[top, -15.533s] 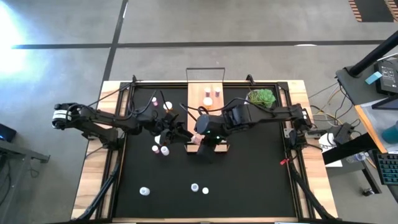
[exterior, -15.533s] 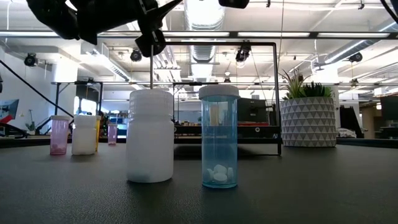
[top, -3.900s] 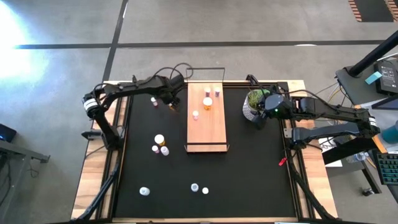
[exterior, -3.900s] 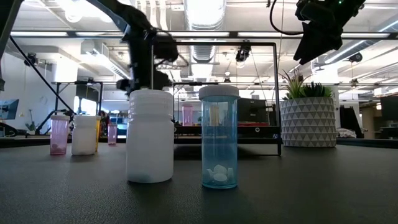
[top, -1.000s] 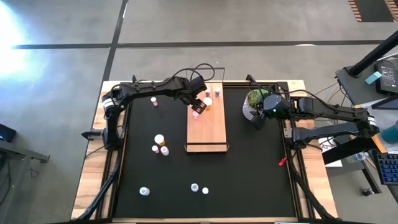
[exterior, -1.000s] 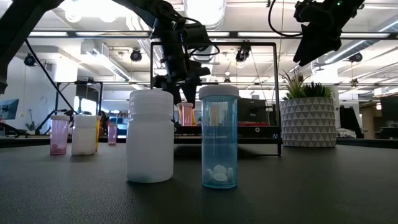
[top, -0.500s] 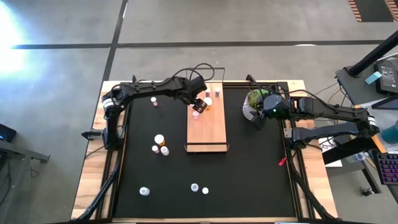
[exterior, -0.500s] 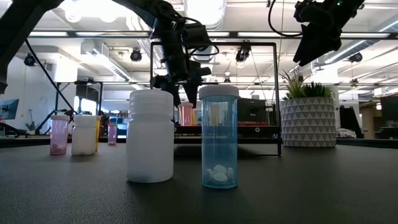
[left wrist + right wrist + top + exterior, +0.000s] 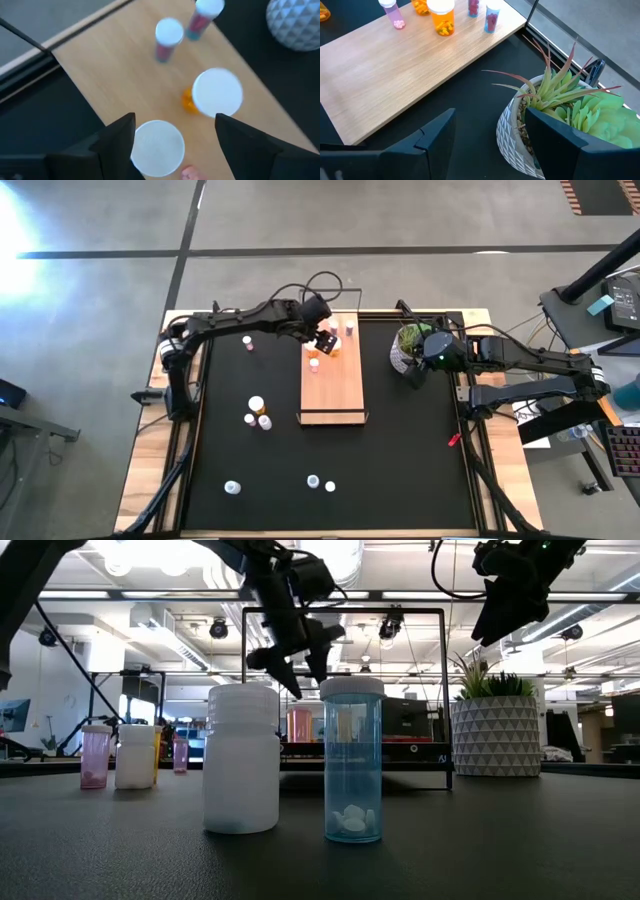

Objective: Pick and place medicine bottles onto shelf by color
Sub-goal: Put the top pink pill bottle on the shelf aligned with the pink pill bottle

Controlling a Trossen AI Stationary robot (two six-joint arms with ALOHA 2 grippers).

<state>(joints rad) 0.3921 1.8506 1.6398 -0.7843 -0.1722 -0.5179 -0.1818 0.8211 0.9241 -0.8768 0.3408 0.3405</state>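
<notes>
Tabletop (image 9: 400,460): black mat inside a light-wood border, with both arms reaching in from the left and right sides.
Shelf (image 9: 335,395): long light-wood board lying at the middle of the far edge and running toward the tabletop's centre, thin dark wire frame at each end; its near half is bare.
Plant (image 9: 420,338): green, in a white patterned pot, near the far right corner, just beside the shelf's right side.
Left claw (image 9: 325,341): up over the far end of the shelf, fingers spread apart and holding nothing; the left wrist view looks straight down between them at a pale cap.
Right claw (image 9: 412,372): parked above the plant by the right edge, fingers apart, nothing between them.
Pink bottle on shelf (image 9: 314,364): standing free near the shelf's left edge, directly under the left claw and not touched by it.
Orange bottle on shelf (image 9: 334,345): just beyond the pink one, toward the far end.
Two small pink bottles (image 9: 349,329): close together at the far end of the shelf.
Loose trio (image 9: 257,406): an orange bottle and two small ones clustered left of the shelf, mid tabletop.
Lone pink bottle (image 9: 246,341): near the far left corner.
Near-edge bottles: a white bottle (image 9: 241,757) and a pale blue one (image 9: 352,758) stand side by side, another (image 9: 232,487) farther left.
</notes>
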